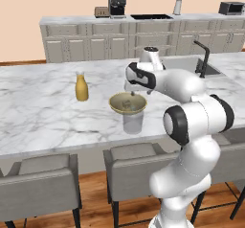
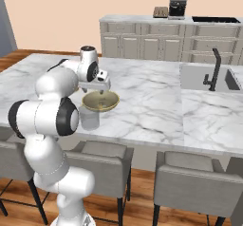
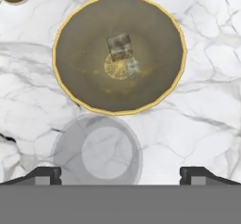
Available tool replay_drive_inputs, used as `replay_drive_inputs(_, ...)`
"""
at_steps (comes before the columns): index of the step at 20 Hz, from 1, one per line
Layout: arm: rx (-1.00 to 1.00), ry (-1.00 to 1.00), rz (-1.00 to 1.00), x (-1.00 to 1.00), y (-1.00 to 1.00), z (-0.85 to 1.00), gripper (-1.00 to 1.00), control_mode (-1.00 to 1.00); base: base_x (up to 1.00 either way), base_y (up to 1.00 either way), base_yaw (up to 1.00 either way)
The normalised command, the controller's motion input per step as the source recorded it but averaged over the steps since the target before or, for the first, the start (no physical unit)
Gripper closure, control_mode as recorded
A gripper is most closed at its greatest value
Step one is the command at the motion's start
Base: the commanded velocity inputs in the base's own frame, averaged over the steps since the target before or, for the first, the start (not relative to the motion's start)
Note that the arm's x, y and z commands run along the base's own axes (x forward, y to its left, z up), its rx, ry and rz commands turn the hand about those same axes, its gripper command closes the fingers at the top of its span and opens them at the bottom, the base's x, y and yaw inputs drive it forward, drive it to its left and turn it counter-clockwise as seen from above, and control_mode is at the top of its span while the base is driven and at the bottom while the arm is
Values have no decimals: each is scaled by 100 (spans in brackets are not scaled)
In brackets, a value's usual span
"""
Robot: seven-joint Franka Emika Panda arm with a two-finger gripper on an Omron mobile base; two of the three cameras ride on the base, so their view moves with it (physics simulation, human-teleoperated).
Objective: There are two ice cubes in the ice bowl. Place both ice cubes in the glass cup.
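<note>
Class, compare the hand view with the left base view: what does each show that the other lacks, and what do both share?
Hand view alone: the glass cup seen from above, nothing in it. Left base view alone: the white arm, the sink faucet, and the grey stools. Both: an ice cube lying inside the ice bowl, cup, orange bottle and marble counter.

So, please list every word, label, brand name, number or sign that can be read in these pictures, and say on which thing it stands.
None: no readable text in any view.
The orange bottle, the ice bowl and the glass cup bear no label.
The appliances on the back counter are too small and blurred to show any marking.
</note>
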Motion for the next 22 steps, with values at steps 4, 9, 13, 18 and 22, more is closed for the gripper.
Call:
replay_drive_inputs(4, 0, 0, 0, 39, 19, -30, -100, -100, 0, 0, 0)
replay_drive_inputs(9, 0, 0, 0, 48, 9, -43, -100, -100, 0, 0, 0)
replay_drive_inputs(13, -1, 0, 0, 41, 0, -31, -100, -100, 0, 0, 0)
replay_drive_inputs(18, -1, 0, 0, 46, 0, -28, -100, -100, 0, 0, 0)
replay_drive_inputs(22, -1, 0, 0, 41, 0, -31, -100, -100, 0, 0, 0)
